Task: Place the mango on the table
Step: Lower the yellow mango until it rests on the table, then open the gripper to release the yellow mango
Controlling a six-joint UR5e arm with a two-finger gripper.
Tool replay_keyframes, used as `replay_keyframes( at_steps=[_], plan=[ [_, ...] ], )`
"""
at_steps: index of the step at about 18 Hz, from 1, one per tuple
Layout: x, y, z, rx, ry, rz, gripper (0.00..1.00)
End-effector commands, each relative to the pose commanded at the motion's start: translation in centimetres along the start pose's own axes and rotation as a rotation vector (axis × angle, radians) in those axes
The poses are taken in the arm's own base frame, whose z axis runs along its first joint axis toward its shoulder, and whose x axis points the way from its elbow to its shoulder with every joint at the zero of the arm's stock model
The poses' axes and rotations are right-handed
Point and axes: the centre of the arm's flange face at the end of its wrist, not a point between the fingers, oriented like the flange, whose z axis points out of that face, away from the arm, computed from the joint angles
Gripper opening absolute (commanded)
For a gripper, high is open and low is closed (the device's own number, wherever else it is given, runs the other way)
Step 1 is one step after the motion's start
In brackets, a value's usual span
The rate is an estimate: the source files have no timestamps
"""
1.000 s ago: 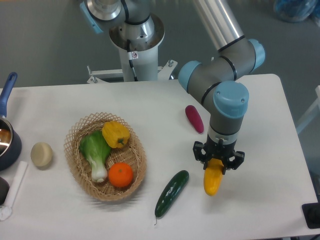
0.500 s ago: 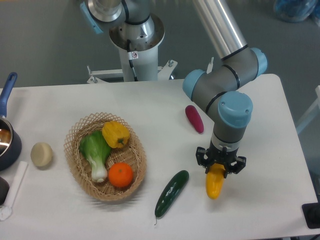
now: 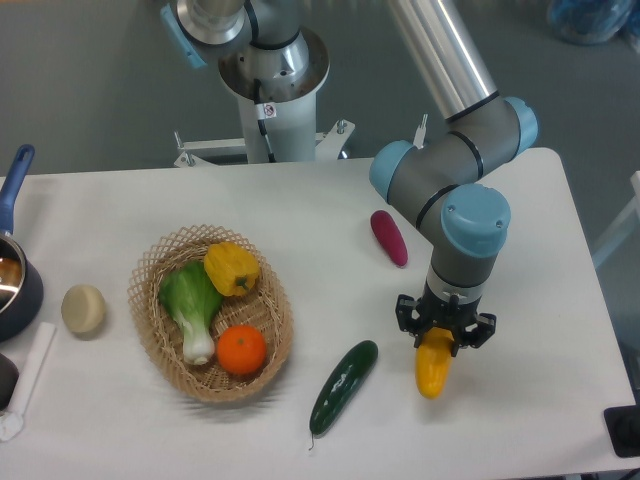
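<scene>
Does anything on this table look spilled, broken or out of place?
Nothing stands out. The wicker basket sits upright holding its produce, the cucumber and the purple vegetable lie intact on the table, and the gripper holds the mango in its jaws.

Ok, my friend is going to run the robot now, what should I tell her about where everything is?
Gripper: shut on the mango, which points down over the right side of the table, beside the cucumber.
Whether the mango's tip touches the tabletop cannot be told.
Done: mango is out at the open table area, away from the basket.
Left: set it down if needed, open the gripper, lift away.
</scene>
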Motion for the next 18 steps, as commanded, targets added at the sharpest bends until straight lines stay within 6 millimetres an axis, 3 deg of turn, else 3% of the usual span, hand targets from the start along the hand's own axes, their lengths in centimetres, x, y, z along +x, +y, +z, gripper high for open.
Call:
replay_keyframes(
  at_steps=[4, 5, 8, 13, 16, 18],
  plan=[
    [-0.2, -0.1, -0.2, 0.003, -0.006, 0.001, 0.65],
    [-0.2, -0.2, -0.3, 0.005, -0.008, 0.002, 0.7],
    [-0.6, -0.7, -1.3, 0.013, -0.028, 0.008, 1.0],
    [-1.0, -1.2, -2.8, 0.029, -0.053, 0.01, 1.0],
    [-2.2, -2.4, -6.4, 0.075, -0.108, 0.01, 1.0],
    [-3.6, -3.6, -10.1, 0.12, -0.169, 0.016, 1.0]
  ],
)
